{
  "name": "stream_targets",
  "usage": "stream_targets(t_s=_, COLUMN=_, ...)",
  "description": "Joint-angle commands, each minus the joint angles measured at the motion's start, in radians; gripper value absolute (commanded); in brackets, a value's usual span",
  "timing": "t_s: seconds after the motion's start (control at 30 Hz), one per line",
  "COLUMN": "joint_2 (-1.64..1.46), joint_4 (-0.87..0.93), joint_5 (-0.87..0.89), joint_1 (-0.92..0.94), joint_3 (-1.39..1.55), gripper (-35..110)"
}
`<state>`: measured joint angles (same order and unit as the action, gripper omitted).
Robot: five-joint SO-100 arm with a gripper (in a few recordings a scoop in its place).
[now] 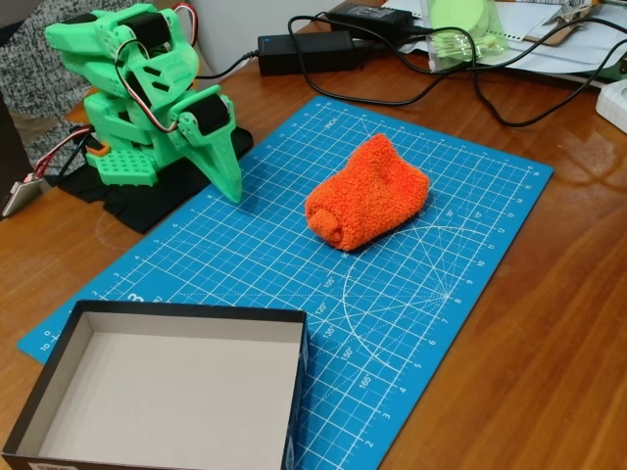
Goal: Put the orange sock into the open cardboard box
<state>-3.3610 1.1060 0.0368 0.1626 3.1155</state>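
The orange sock (365, 193) lies rolled up on the blue cutting mat (421, 304), right of centre in the fixed view. The open cardboard box (296, 352) sits at the bottom left, dark walls and pale inside, with nothing in it. My green gripper (230, 186) points down at the mat's upper left edge, folded close to the arm's base. Its fingers look closed together with nothing between them. It stands well to the left of the sock, apart from it.
A black power adapter (306, 51) and cables (470, 93) run along the back of the wooden table (549, 372). Papers and a green translucent object (460, 29) lie at the back right. The arm's base (122, 162) stands at the left.
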Motion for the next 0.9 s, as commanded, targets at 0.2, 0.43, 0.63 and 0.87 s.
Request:
stream_targets(t_s=0.2, joint_2=0.163, joint_4=-0.124, joint_5=0.063, joint_1=0.003, joint_3=-0.173, gripper=1)
stream_targets(t_s=0.43, joint_2=0.853, joint_4=-0.325, joint_5=0.216, joint_1=-0.273, joint_3=-0.511, gripper=14)
stream_targets(t_s=0.63, joint_2=1.339, joint_4=-0.471, joint_5=0.356, joint_1=-0.368, joint_3=-0.732, gripper=19)
stream_targets(t_s=0.87, joint_2=1.551, joint_4=-0.548, joint_5=0.348, joint_1=-0.359, joint_3=-0.870, gripper=25)
